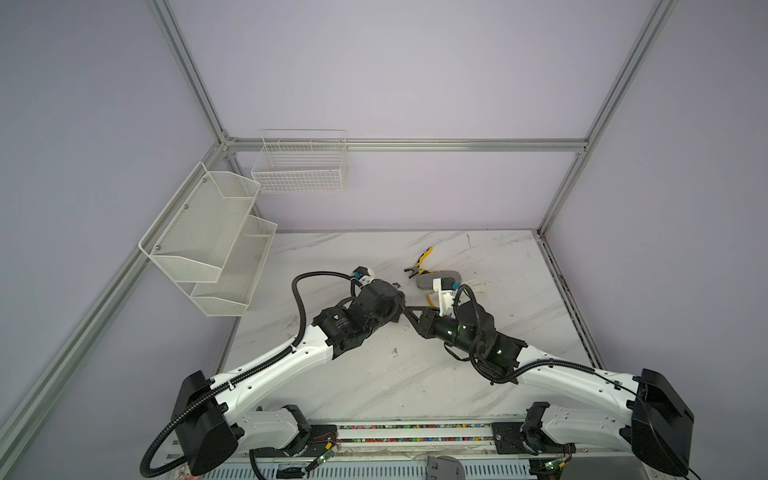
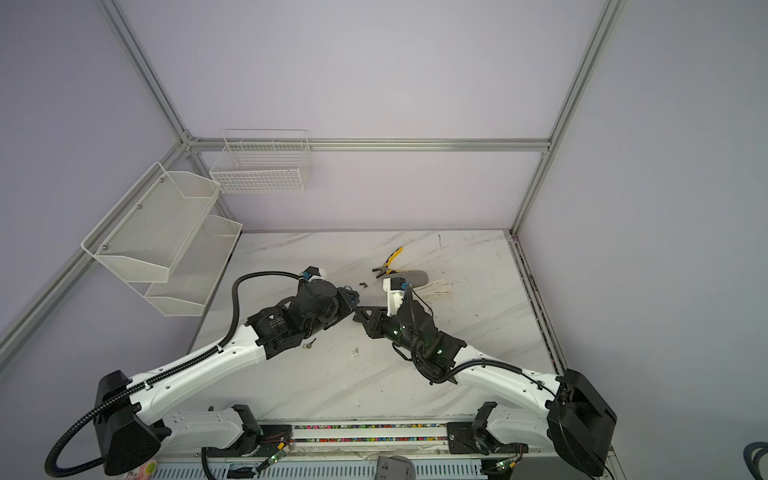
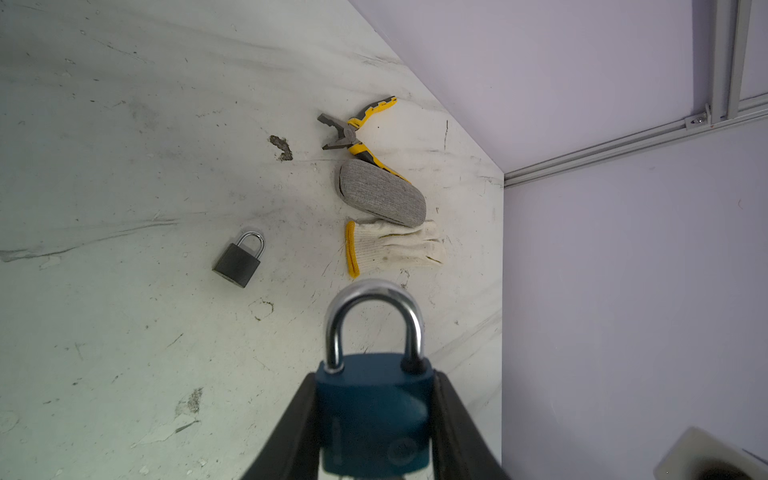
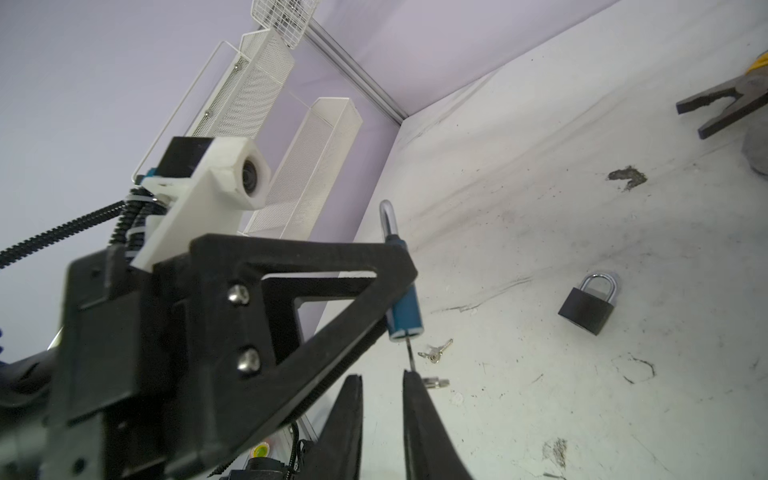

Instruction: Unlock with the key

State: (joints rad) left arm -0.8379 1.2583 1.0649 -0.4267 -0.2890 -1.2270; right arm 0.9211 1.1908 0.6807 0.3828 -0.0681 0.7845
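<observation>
Blue padlock [image 3: 374, 415] sat clamped in left claw [image 3: 376, 380], key [image 4: 409, 353] in its keyway, right claw [image 4: 381, 378] apart beside it; turning looked next, needing a firm pinch.

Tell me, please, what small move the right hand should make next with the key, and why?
Probably close the right hand on the key and twist it. The key's blade sits in the bottom of the blue padlock, which the left hand clamps, yet the right hand's jaws stand apart, not pinching the key, and the shackle looks seated on both sides.
</observation>
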